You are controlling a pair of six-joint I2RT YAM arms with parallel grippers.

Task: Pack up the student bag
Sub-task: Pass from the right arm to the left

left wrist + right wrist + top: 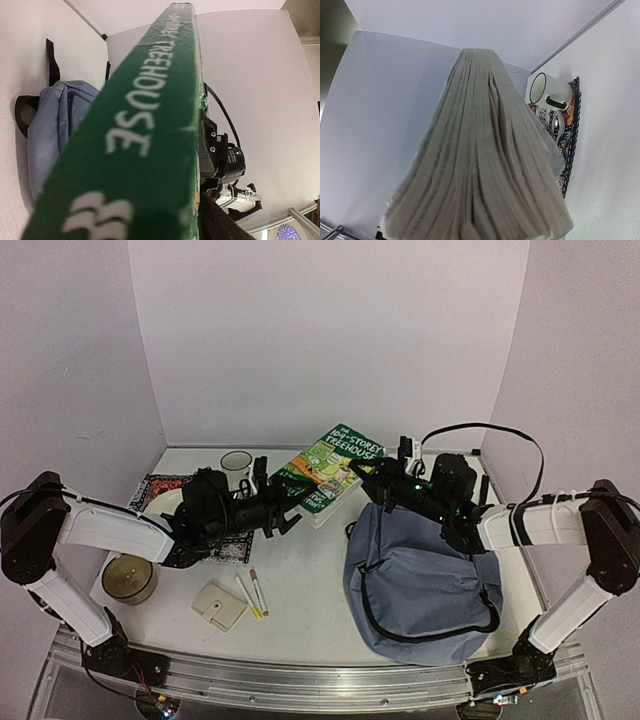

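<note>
1. Student bag (420,580) lies flat on the tabletop (300,610), just below the right tool (372,480); I cannot tell whether its mouth is open.
2. Book (330,465) spans both tools; carry it level, spine-first, down to the bag.
3. Right tool clamps the book's page edge.
4. Left tool (282,498) sits at the spine; its grip I cannot tell.
</note>
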